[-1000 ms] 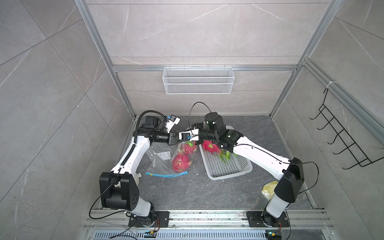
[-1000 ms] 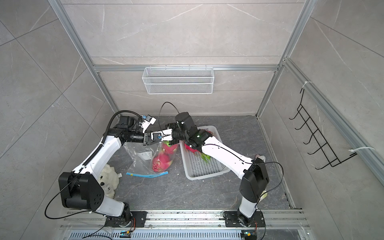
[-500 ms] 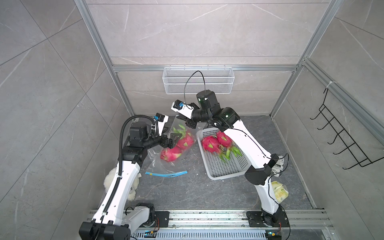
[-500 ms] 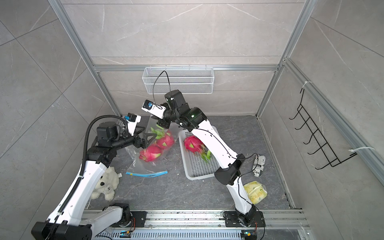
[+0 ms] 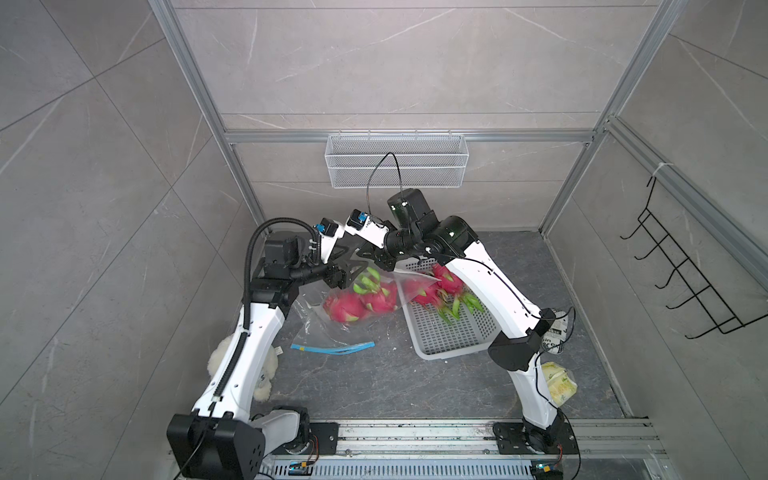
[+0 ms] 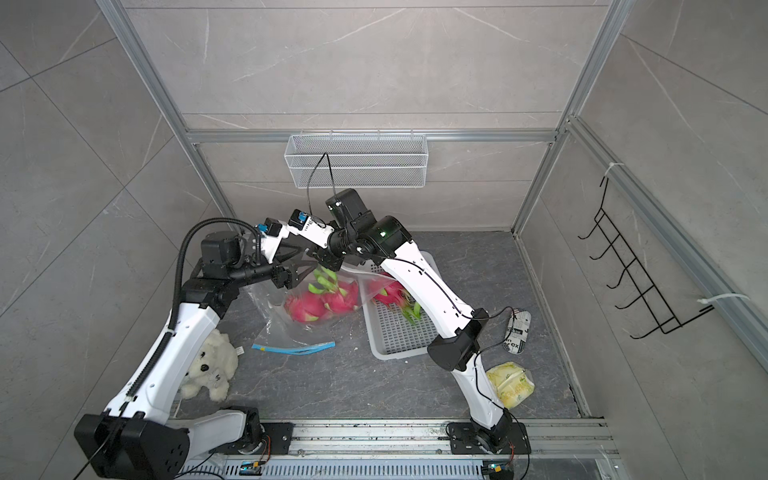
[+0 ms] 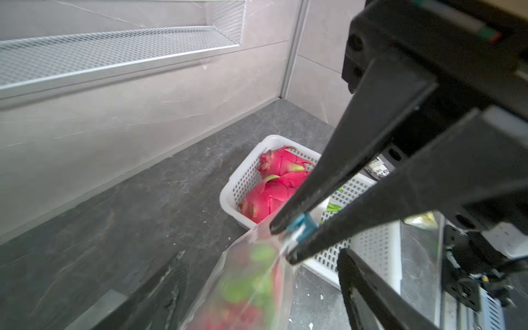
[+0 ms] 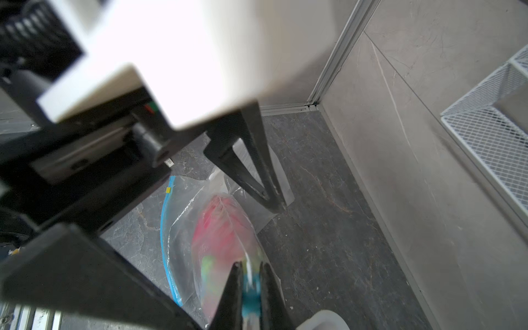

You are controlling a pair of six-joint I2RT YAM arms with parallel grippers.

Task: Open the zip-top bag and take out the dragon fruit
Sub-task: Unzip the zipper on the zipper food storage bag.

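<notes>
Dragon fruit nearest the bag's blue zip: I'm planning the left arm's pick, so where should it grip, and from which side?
Probably the dragon fruit across its round pink middle, a fuller hold than the thin green scales. Come from the blue zip strip side, where the bag appears to open.

Two dragon fruit in bag, left of basket; two more in basket; plush toy front-left.

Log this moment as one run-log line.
right gripper: shut on zip-top bag, small blue piece at its edge | left gripper: open at bag | dragon fruit: two in bag, two in white basket
</notes>
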